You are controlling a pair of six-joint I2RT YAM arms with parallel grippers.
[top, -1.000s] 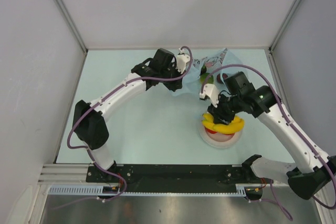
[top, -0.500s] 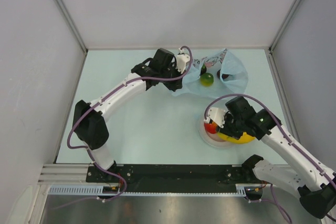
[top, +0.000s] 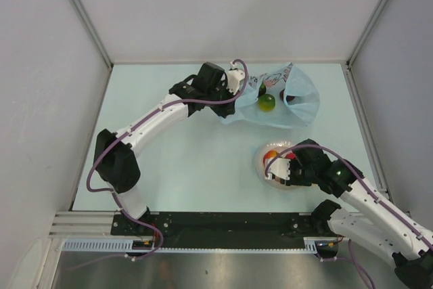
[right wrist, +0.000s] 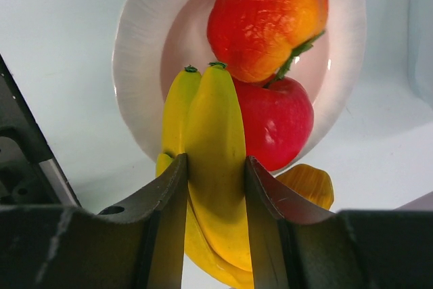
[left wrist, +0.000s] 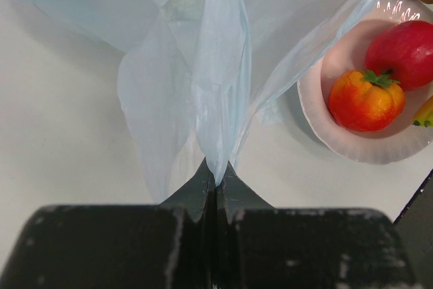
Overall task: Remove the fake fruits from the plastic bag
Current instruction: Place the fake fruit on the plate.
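While pinching a fold of the plastic bag [left wrist: 216, 65] with left gripper [left wrist: 215, 175] fully closed on the film, holds that edge pulled up and taut, presumably to prop the mouth open toward the right arm for easy reach-in. Thin, translucent, light blue, crumpled, small dark print near the top; floppy, likely to slump shut if let go. Lying at the far side of the table [top: 189, 160], just behind the plate [right wrist: 135, 52].

Over at right gripper [right wrist: 215, 167]: clamped across the banana [right wrist: 213, 120], jaws part-way apart with the yellow body wedged between, low over the plate's near rim. Reads as set-down in progress, no release yet. Already on the plate: red apple [right wrist: 277, 123] and orange-red fruit [right wrist: 267, 18], touching each other. Glossy hard plastic, no visible squash under grip.

Left inside the bag per top view: green fruit [top: 266, 103] and dark fruit [top: 288, 97], near each other in the open mouth. Roughly halfway through by that count. Next up, as a guess: drop banana, return for green.
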